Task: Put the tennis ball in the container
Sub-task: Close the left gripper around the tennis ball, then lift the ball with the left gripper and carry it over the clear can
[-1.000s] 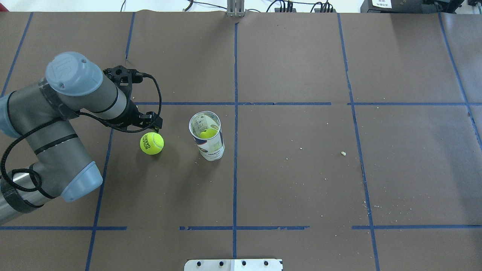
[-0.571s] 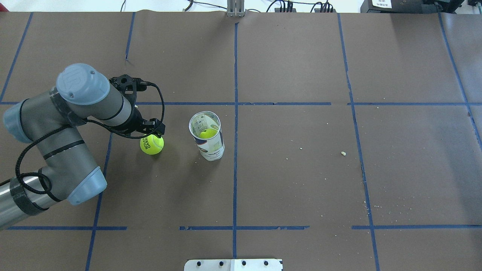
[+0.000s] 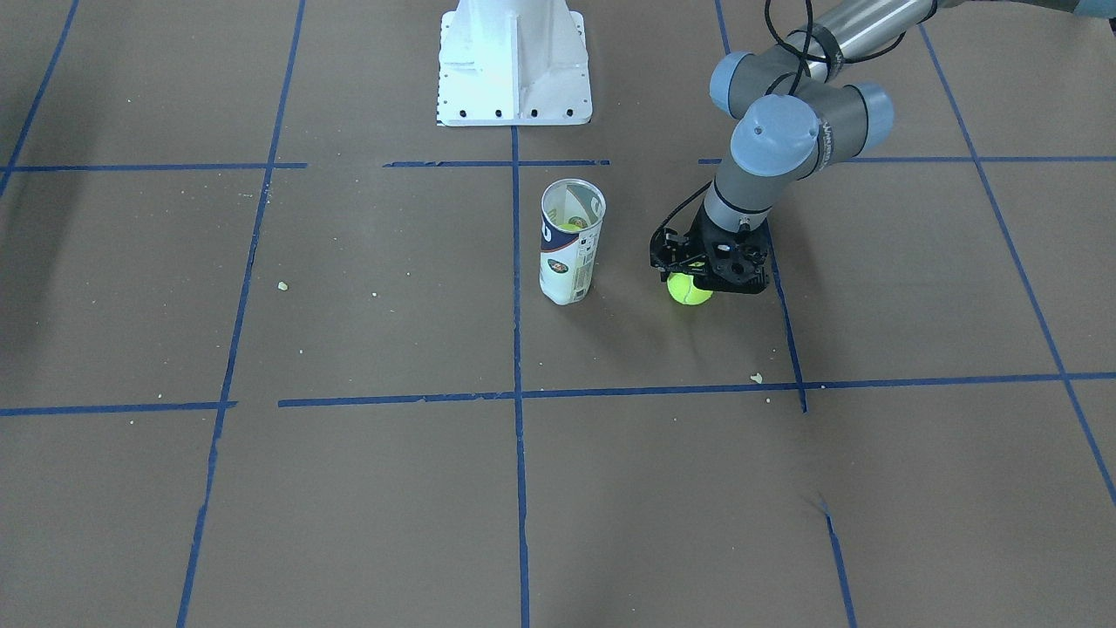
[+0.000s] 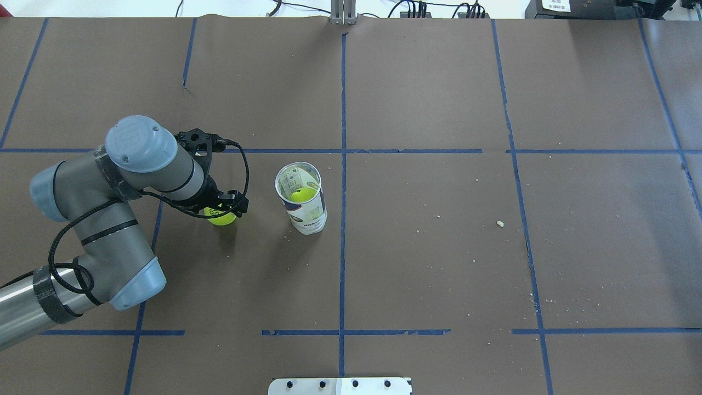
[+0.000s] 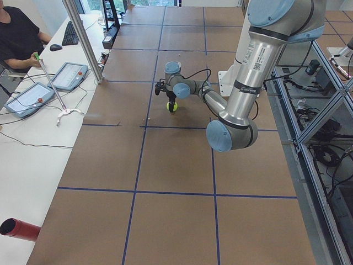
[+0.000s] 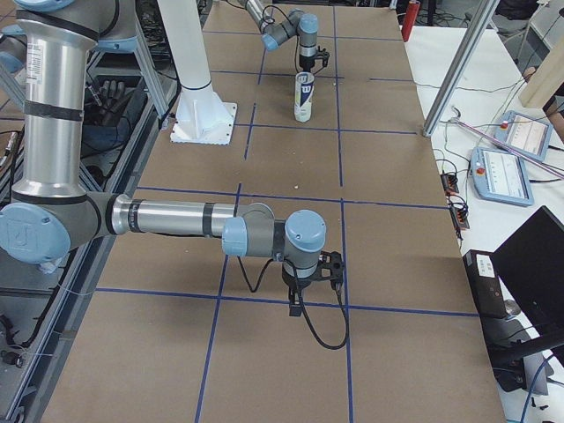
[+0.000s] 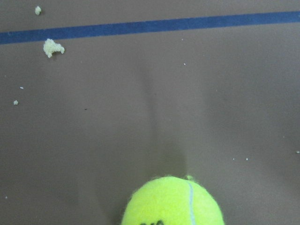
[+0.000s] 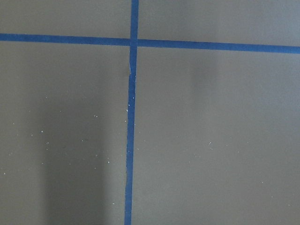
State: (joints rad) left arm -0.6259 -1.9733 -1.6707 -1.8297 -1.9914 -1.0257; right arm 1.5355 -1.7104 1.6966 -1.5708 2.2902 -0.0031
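The tennis ball lies on the brown table, left of the container, its upper half covered by my left gripper. The clear tube stands upright with another yellow-green ball inside. From the front, the left gripper sits low over the ball and looks open, with the ball still resting on the table. The left wrist view shows the ball at its bottom edge and no fingers. My right gripper shows only in the exterior right view, and it is open.
The white pedestal base stands at the robot's side of the table. Blue tape lines cross the brown paper, and small crumbs lie to the right. A person sits at a side desk with tablets.
The left arm has come down over the ball, which now shows only partly. The ball and the tube have not moved.
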